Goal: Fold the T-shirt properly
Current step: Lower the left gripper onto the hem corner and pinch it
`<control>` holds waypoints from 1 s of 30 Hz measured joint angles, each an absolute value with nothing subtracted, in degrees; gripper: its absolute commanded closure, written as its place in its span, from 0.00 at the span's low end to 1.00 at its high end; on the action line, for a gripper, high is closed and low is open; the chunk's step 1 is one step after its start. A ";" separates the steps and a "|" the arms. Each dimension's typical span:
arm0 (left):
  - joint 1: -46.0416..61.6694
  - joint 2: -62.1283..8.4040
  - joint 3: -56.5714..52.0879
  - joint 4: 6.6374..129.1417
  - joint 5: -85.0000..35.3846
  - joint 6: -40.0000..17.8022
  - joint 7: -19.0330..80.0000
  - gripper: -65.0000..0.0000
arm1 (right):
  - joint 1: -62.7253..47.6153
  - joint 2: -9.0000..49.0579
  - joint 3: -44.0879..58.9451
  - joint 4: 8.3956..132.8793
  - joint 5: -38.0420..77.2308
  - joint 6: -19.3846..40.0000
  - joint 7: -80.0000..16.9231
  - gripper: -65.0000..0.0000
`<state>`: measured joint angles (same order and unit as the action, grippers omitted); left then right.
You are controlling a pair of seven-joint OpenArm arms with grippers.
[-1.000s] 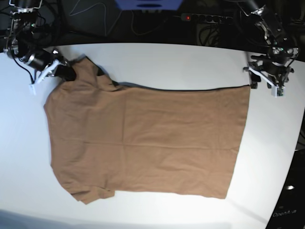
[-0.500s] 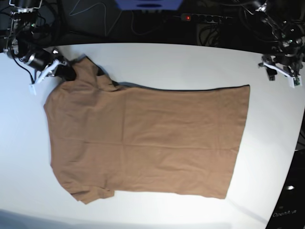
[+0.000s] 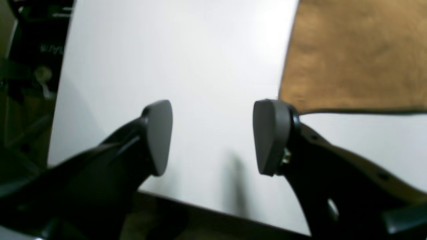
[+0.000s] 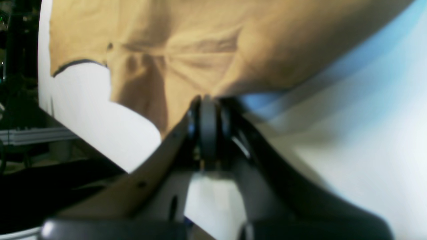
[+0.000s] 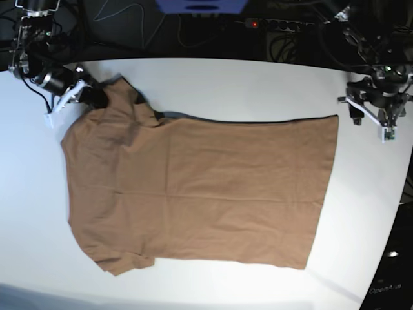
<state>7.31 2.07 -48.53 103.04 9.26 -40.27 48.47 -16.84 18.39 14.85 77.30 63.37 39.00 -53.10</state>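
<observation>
Right claw (image 4: 207,111) pinching T-shirt (image 5: 200,187) sleeve; left claw (image 3: 213,136) spread, empty.

Base view overhead, wrist views close behind fingers (image 3: 160,136) — all share T-shirt (image 5: 200,187)

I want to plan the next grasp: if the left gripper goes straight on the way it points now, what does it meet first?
Probably bare white table: the open left gripper points at it, and the T-shirt corner lies just to one side of that line.
</observation>
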 measured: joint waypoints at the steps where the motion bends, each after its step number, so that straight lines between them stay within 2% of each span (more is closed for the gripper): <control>1: 7.33 1.83 -46.68 103.04 9.26 -40.25 48.88 0.43 | -16.86 18.44 14.85 77.32 63.35 39.00 -53.10 0.99; 9: 7.35 1.43 -39.27 103.02 8.84 -40.27 52.99 0.43 | -16.84 18.44 14.85 77.32 63.33 39.00 -53.12 0.99; 14: 7.31 1.50 -39.05 102.21 8.80 -40.27 52.90 0.43 | -16.82 18.44 14.85 77.32 63.33 39.00 -53.12 0.99; 21: 4.58 -0.01 -39.11 93.49 8.84 -40.25 52.29 0.43 | -16.67 18.46 14.85 77.32 62.30 39.00 -53.08 0.99; 30: 2.83 -0.05 -39.20 92.38 9.02 -40.23 52.49 0.43 | -16.23 17.91 14.33 77.36 60.40 39.24 -52.10 0.99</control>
